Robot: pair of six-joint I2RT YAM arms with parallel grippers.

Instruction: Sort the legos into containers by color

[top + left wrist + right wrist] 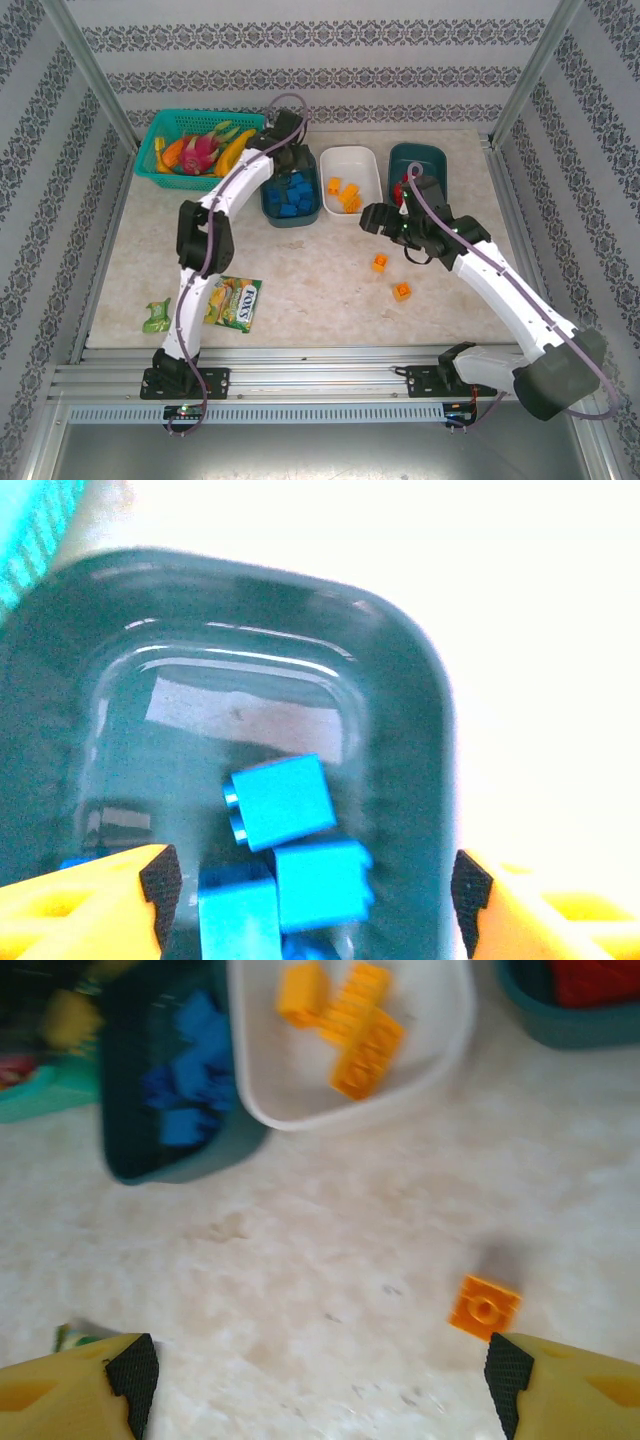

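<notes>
Blue legos lie in the teal tub, and your left gripper hangs over them, jaws wide and empty. Orange legos sit in the white tub. One orange brick lies loose on the table well below your right gripper, which is also spread wide, holding nothing.

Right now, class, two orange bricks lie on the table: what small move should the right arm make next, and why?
Probably slide the right arm sideways and down until the orange brick sits between its open jaws; that brick lies well below the fingers, outside the white tub.
</notes>
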